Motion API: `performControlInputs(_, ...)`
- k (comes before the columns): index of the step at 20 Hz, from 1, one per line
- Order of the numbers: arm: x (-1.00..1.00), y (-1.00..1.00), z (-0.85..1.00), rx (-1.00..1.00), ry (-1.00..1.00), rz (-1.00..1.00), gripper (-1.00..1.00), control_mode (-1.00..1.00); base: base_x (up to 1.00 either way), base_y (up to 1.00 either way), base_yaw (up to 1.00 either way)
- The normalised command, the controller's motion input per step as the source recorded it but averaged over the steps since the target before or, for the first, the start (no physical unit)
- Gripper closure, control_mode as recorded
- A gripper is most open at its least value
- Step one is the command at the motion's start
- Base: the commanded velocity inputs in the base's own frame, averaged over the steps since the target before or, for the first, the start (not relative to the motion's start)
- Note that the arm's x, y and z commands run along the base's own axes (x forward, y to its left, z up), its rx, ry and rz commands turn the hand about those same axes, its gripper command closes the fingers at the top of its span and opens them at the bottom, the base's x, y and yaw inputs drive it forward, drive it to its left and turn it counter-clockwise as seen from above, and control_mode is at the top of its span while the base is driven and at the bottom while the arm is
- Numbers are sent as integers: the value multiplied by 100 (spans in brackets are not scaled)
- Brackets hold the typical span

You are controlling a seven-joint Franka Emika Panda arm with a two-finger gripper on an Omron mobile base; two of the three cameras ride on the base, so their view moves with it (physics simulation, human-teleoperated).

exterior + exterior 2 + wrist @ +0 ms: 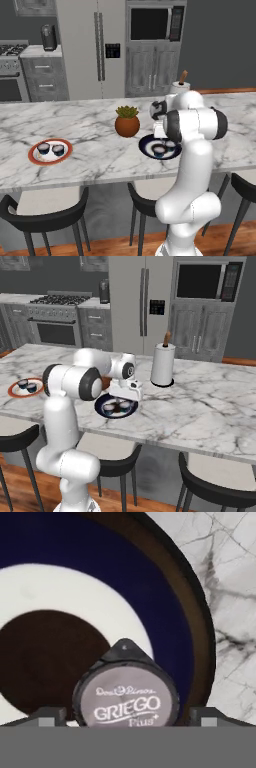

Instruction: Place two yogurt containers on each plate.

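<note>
Directly beneath the gripper (pixel 128 712) sat a yogurt container (pixel 126 694), its pale "GRIEGO" lid facing straight up into the hand view, centred between the two fingertips (pixel 48 716) that rose on either side of it. Those tips stood wide apart, well clear of the cup's sides, so the hand was open and gripping nothing. The cup rested on the navy-rimmed plate (pixel 75 547), over the white ring beside the dark centre, and the cup being round, it offered no long axis to line up with.

From the left base view, that plate (pixel 148 148) lay just right of the potted plant (pixel 127 121), with cups (pixel 159 149) on it under the arm's wrist; whether there were one or two could not be told for certain there. In the right base view two pale tops (pixel 116 405) seemed to sit on it. Well apart to the left, the orange-rimmed plate (pixel 34 154) carried two containers (pixel 50 149). By my judgement the only move left was a straight lift away from the cup
</note>
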Motion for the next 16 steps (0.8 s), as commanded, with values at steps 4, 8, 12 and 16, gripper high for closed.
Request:
performControlInputs(4,-25,0,53,0,-7,-2,-100,-100,0,0,0)
performControlInputs(8,-30,3,61,0,-16,0,-100,-100,0,0,0)
performControlInputs(12,-39,11,67,0,-20,0,-100,-100,0,0,0)
performControlInputs(16,-49,18,75,-1,-29,0,-100,-100,0,0,0)
